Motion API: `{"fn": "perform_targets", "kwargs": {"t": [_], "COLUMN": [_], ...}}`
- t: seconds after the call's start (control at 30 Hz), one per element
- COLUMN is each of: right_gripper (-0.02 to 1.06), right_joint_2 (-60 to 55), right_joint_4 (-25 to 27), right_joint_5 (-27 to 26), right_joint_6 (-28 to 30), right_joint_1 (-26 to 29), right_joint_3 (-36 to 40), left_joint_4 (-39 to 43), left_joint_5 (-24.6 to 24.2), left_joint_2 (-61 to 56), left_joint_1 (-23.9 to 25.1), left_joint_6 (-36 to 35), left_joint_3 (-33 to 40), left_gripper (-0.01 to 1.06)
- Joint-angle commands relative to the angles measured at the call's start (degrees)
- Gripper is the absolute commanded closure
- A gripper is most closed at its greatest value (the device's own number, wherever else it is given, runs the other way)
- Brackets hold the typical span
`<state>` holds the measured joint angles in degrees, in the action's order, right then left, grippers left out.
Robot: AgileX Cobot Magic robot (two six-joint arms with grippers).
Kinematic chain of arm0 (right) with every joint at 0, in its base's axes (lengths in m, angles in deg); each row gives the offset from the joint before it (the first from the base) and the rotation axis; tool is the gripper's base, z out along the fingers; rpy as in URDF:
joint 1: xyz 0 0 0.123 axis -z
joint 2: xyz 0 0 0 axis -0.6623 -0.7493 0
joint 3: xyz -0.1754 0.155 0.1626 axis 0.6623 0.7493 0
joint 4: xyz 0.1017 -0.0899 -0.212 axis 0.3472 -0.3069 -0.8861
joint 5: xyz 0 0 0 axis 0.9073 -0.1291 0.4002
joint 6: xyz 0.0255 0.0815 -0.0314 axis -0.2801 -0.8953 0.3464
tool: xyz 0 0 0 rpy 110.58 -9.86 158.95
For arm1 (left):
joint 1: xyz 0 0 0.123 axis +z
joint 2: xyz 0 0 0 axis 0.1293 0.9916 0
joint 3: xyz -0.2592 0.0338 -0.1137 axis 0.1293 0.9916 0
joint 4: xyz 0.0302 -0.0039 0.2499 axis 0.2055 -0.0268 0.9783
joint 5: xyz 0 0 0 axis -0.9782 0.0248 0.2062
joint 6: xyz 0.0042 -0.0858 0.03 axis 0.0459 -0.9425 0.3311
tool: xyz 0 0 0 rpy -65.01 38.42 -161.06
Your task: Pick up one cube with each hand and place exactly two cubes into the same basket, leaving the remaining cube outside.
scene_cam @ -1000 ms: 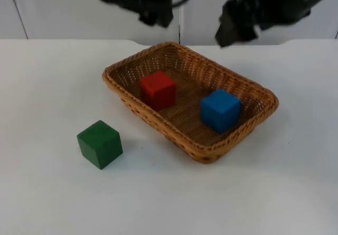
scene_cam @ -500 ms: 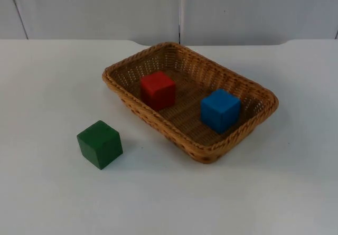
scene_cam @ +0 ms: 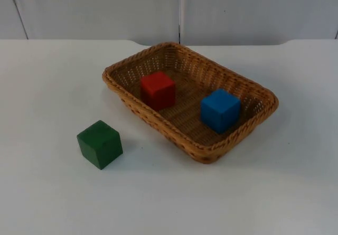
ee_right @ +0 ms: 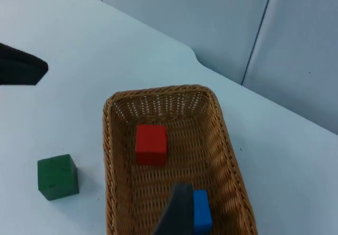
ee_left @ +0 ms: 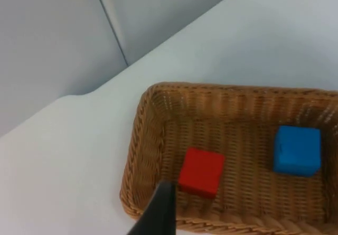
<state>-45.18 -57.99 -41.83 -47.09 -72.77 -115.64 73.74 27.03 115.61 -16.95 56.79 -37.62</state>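
Observation:
A brown wicker basket [scene_cam: 132,66] stands slanted on the middle of the white table. Inside it sit a red cube [scene_cam: 158,90] toward its far left end and a blue cube [scene_cam: 219,110] toward its near right end. A green cube [scene_cam: 100,144] rests on the table outside, in front of the basket's left side. My left gripper [ee_left: 158,216] hovers high, back from the basket, with the red and blue cubes in its view. My right gripper [ee_right: 178,214] hangs high, back from the basket, looking down on the basket [ee_right: 108,140], red cube [ee_right: 151,144] and green cube [ee_right: 58,176].
The grey partition wall [scene_cam: 179,8] closes off the table's far edge. White table top [scene_cam: 296,193] surrounds the basket on all sides. A dark part of the left arm [ee_right: 18,68] juts in over the table in the right wrist view.
Both arms hung at the upper edge of the top view a second ago and have since pulled back out of it. The cubes and basket have not moved.

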Motion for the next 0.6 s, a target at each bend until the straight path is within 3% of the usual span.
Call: {"fn": "perform_targets", "kwargs": {"t": [0.0,0.27,0.57], "right_gripper": [0.31,0.31,0.31], "right_joint_2": [1.43,5.86,12.69], "right_joint_4": [0.04,0.15,0.36], "right_joint_5": [1.16,0.6,-2.77], "right_joint_6": [-0.2,-0.2,-0.3], "right_joint_1": [0.07,0.07,0.07], "right_joint_3": [-0.18,3.82,14.39], "left_joint_4": [-1.32,-1.75,-3.13], "left_joint_5": [-0.97,-5.24,-1.82], "left_joint_2": [-1.98,-6.4,-13.56], "left_joint_1": [-0.21,-0.21,-0.21], "left_joint_6": [-0.3,0.08,1.57], "left_joint_3": [-0.3,0.13,9.25], "left_gripper": [0.15,0.15,0.15]}}
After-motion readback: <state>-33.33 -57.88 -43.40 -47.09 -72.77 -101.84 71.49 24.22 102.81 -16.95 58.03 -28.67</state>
